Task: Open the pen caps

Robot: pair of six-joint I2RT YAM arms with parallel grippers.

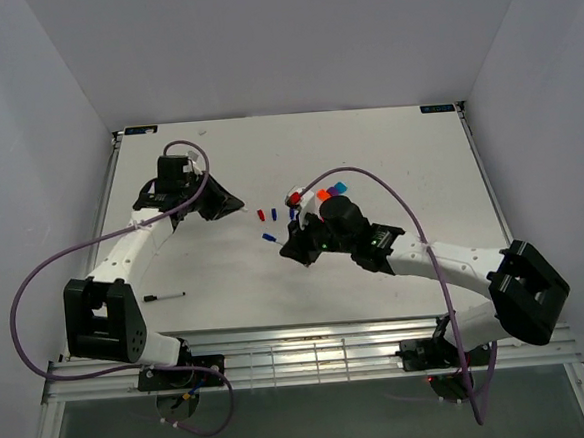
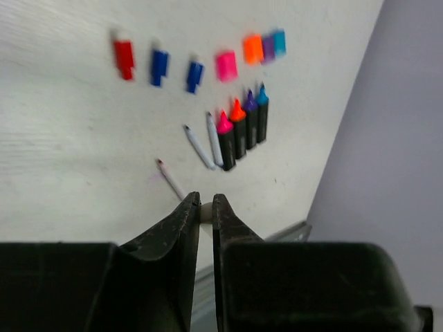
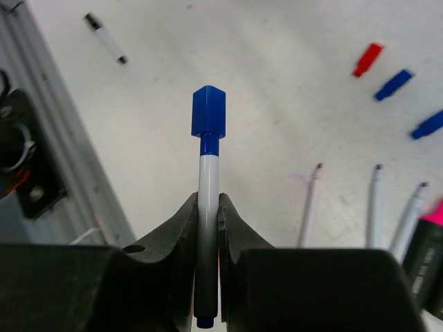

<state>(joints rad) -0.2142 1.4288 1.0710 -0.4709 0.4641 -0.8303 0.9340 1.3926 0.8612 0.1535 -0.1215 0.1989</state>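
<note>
A thin white pen (image 3: 208, 181) is clamped by its barrel in the right pincer (image 3: 208, 204). Its blue cap (image 3: 208, 111) is not yet pulled and stands out just beyond the fingertips, clear of the table (image 3: 208, 41). The left pincer (image 2: 205, 204) is narrow, almost closed, with a small pale bit in the gap that cannot be identified. It is held apart from the capped pen, off to the right pincer's left.

For a clean pull, the left pincer should be opened first and brought in line with the pen. It should then be closed across the cap alone, not on the barrel behind it. The cap should be drawn straight along the pen's axis against a firm right grip — a sideways tug would likely bend the thin barrel or twist it between the fingers.

Seven loose caps are counted ahead of the left pincer: one red cap (image 2: 124, 59), two loose blue caps (image 2: 159, 67), one pink cap (image 2: 225, 66), one orange cap (image 2: 253, 48), one purple cap (image 2: 268, 50) and one cyan cap (image 2: 279, 41). Nearer its tips, four black markers (image 2: 243, 131) lie side by side with bare tips, beside three uncapped thin pens (image 2: 213, 138). One further pen (image 3: 104, 38) lies well ahead and left of the right pincer — whether it is capped cannot be told.
</note>
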